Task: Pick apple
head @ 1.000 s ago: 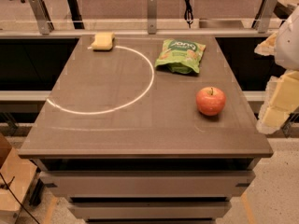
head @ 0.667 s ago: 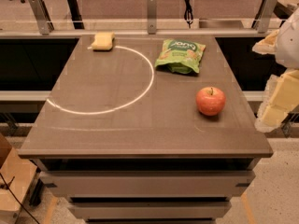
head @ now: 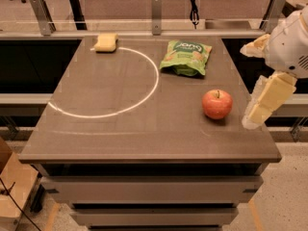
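Note:
The apple (head: 217, 104) is round and red-orange with a short dark stem. It stands upright on the brown table (head: 120, 134), near the right edge. My gripper (head: 260, 110) hangs at the table's right edge, just right of the apple and a short gap from it. Its pale fingers (head: 270, 96) point down toward the table edge. Nothing is in the gripper.
A green snack bag (head: 186, 57) lies at the back, behind the apple. A yellow sponge (head: 106, 42) sits at the back left. A white circle line (head: 144, 88) is drawn on the tabletop. Rails and posts (head: 156, 12) run behind the table.
The gripper has shifted slightly left toward the apple. The apple, bag and sponge have not moved.

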{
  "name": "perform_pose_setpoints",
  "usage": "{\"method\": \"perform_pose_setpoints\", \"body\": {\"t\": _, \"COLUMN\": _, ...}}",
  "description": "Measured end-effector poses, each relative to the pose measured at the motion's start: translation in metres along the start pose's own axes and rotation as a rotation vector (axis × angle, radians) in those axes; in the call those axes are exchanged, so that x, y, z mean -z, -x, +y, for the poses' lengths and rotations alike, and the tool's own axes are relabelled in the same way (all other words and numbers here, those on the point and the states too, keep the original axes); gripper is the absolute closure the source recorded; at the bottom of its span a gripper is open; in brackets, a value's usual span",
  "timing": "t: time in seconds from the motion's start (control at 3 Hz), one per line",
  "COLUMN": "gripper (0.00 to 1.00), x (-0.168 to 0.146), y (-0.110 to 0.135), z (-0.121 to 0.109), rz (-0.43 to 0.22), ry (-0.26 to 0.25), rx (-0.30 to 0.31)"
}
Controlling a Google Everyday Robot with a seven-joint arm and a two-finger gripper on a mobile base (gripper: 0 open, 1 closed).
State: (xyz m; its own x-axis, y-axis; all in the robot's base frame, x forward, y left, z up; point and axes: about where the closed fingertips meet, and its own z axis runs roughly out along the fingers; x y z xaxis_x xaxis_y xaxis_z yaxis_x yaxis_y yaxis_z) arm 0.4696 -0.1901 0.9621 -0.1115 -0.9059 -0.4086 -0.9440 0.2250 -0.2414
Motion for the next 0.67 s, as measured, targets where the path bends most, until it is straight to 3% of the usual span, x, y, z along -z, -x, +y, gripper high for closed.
{"method": "perform_pose_setpoints", "body": {"t": 0.67, "gripper": 0.0, "x": -0.046, "y": -0.006, "z": -0.028, "rz": -0.081, "ry": 0.044, "rx": -0.049}}
